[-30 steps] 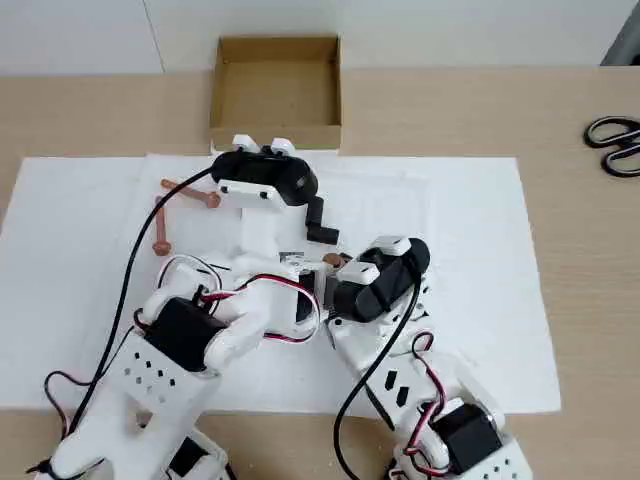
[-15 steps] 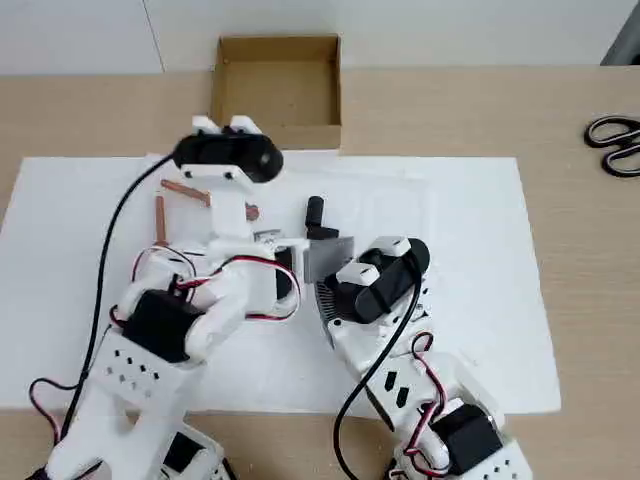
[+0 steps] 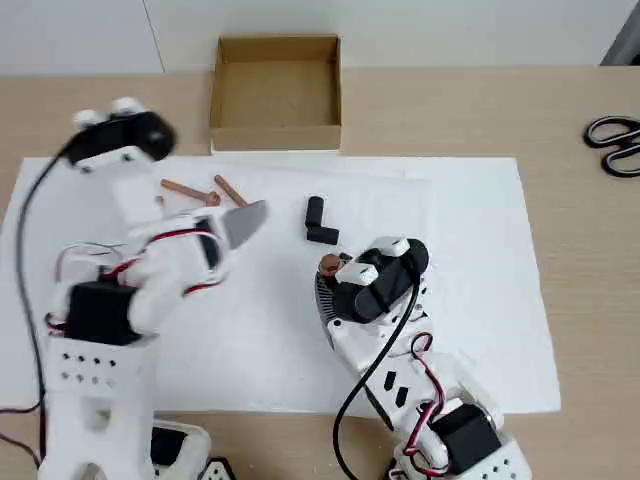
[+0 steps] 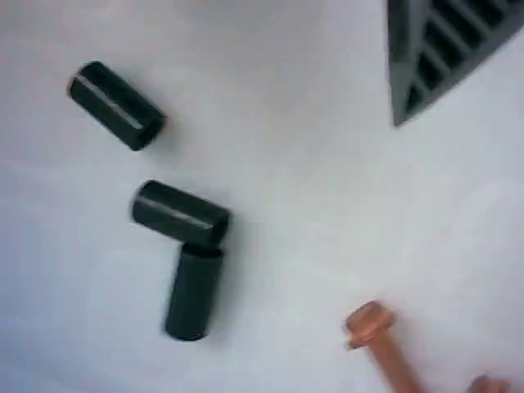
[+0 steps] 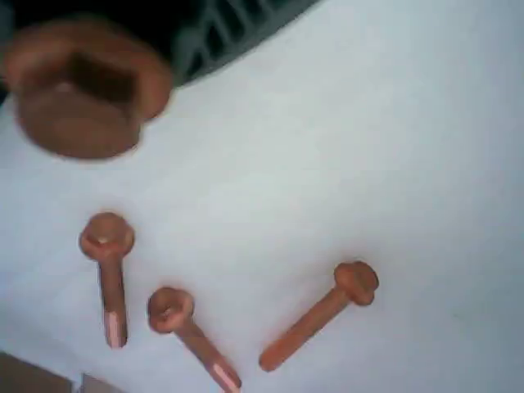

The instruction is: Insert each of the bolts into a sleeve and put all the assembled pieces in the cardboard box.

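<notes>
Overhead view: the right gripper point(image 3: 335, 274), at mid-frame, pinches a bolt point(image 3: 329, 263). Two sleeves point(image 3: 321, 236) lie touching in an L just above it. The left gripper point(image 3: 244, 221), open or closed cannot be told, hovers left of them beside three loose bolts point(image 3: 186, 190). The cardboard box point(image 3: 275, 137) sits at the upper edge of the white sheet point(image 3: 470, 260). Scissors point(image 3: 612, 140) lie at the right frame edge.

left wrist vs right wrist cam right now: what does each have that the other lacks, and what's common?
Left wrist: three black sleeves, two touching in an L and one apart.
Right wrist: a held bolt, head-on and close, in the right gripper.
Both: the white sheet with loose bolts lying on it, one whole head in the left wrist view, three bolts in the right wrist view.
</notes>
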Available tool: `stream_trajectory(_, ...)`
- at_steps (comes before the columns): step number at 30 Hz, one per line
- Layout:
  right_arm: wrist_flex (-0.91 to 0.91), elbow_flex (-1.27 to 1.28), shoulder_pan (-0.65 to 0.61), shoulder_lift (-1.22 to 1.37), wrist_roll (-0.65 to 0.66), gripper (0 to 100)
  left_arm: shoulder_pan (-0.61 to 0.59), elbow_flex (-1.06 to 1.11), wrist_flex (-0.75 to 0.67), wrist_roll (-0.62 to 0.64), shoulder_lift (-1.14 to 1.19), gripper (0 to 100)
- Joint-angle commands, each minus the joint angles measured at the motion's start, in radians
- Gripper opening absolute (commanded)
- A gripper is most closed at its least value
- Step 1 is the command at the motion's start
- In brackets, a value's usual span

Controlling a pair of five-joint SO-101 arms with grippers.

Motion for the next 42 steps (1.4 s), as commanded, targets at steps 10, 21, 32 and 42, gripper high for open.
stream_trajectory(10,0.044,-0.542,0.251,0.529,0.052,0.4,-0.325,-0.059,0.129,-0.298,-0.009,32)
stream_trajectory(21,-0.381,-1.171,0.266,1.299,0.052,0.4,-0.351,-0.058,0.241,-0.387,-0.011,32)
stream_trajectory(32,-0.644,-1.766,0.266,2.04,0.051,0.4,-0.351,-0.054,0.256,-0.41,-0.011,32)
stream_trajectory(42,-0.676,-2.294,0.266,2.557,0.052,0.4,-0.351,-0.053,0.284,-0.41,-0.011,32)
